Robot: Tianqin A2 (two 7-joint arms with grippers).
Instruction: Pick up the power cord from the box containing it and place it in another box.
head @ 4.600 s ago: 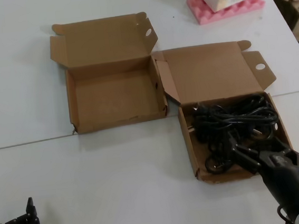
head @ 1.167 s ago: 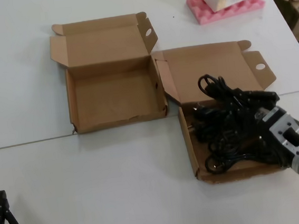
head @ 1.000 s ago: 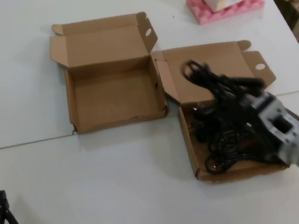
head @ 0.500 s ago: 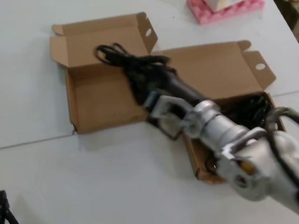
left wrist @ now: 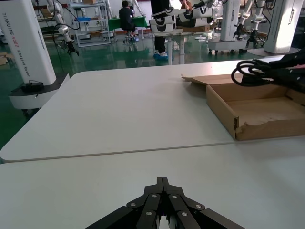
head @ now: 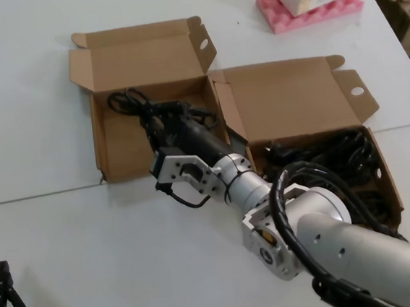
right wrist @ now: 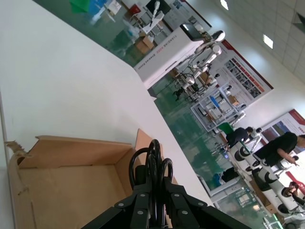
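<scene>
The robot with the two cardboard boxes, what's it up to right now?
The right tool is clamped on a looped power cord and holds it over the tray of the left-hand box, so the cord is not yet set down. More black cable lies in the right-hand box. The left tool sits idle and shut over the near table.

Bright even overhead light, soft shadows inside the boxes, ceiling lamps glaring, sharp focus throughout
</scene>
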